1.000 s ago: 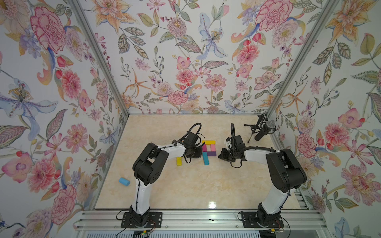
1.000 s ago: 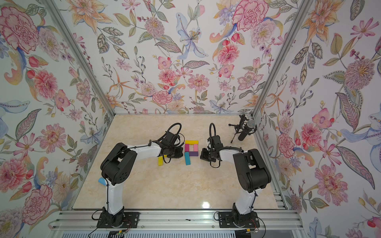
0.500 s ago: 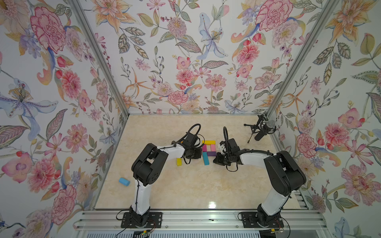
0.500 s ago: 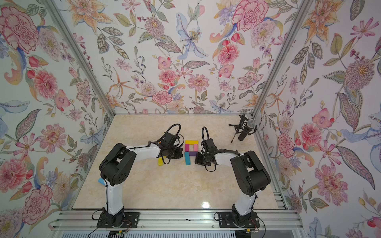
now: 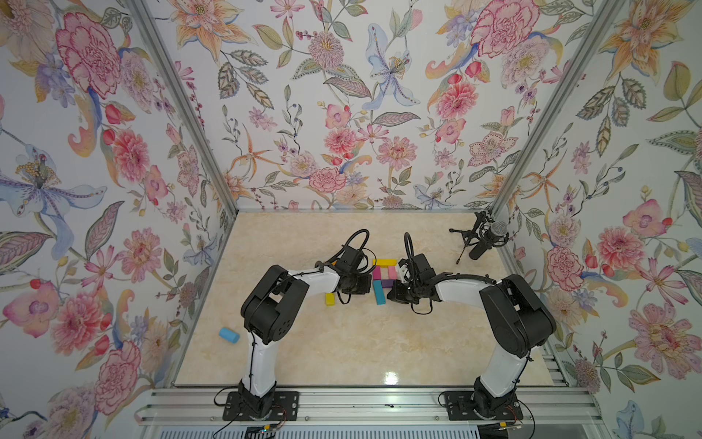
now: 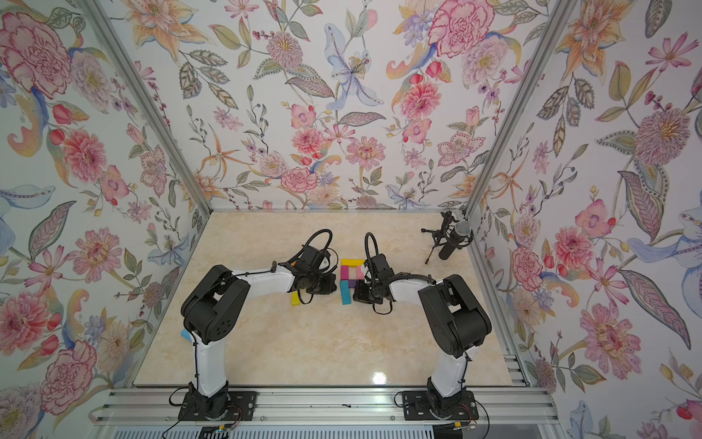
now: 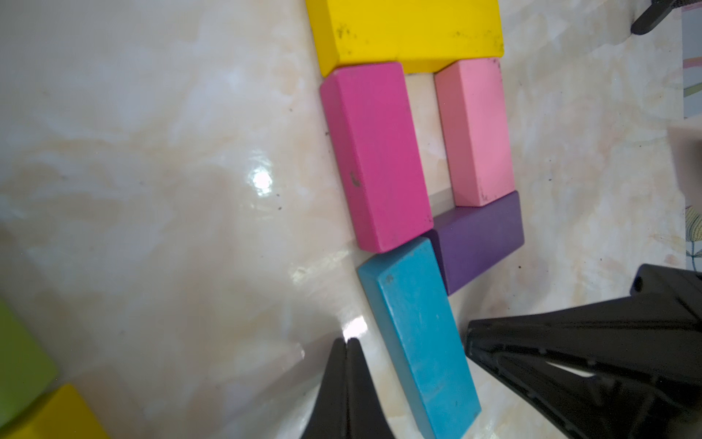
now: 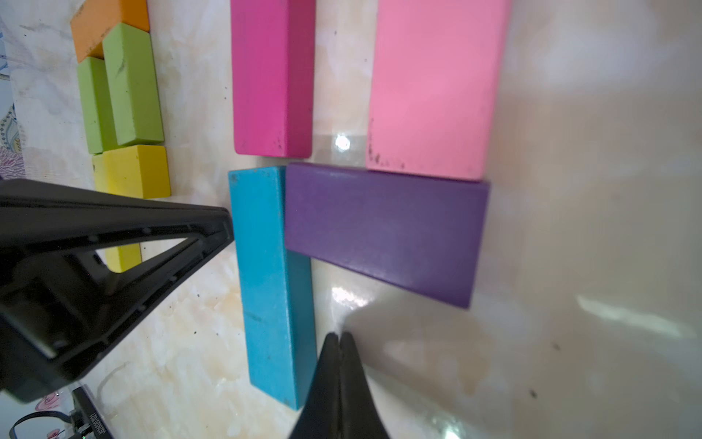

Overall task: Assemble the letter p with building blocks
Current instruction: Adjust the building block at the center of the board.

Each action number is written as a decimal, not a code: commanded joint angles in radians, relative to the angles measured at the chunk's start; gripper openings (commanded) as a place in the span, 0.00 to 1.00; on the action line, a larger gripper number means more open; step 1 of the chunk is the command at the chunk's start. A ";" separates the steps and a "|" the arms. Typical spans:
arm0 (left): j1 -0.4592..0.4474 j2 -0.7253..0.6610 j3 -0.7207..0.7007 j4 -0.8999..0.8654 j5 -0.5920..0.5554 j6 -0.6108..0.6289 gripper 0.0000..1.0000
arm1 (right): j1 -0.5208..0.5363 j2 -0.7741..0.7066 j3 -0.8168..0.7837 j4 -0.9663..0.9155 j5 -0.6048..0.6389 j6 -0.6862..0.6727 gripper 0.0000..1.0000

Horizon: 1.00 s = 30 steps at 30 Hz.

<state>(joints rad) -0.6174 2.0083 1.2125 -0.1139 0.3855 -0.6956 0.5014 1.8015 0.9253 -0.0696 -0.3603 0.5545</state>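
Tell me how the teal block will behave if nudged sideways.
The teal block looks rigid and flat-faced, so it should slide, not roll. The table is glossy, so it probably slips easily. Lying flat, it seems unlikely to tip; an off-centre push may swivel it.

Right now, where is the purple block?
In both top views the purple block closes the near side of the loop: it touches the near end of the light pink block, and the teal block sits against its left end.

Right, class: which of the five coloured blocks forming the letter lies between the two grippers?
The long teal rectangular block, the stem's lower end. The left gripper and right gripper flank it; the other four form the loop.
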 commanded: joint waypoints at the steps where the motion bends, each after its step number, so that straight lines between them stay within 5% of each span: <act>1: -0.007 -0.021 -0.033 -0.046 -0.010 0.000 0.00 | 0.010 0.030 0.024 -0.009 -0.005 0.014 0.00; 30: -0.025 -0.017 -0.036 -0.033 -0.004 -0.009 0.00 | 0.014 0.046 0.046 -0.008 -0.003 0.012 0.00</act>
<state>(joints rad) -0.6308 1.9984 1.1973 -0.1097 0.3859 -0.6991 0.5110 1.8244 0.9501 -0.0658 -0.3607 0.5579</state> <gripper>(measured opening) 0.048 0.047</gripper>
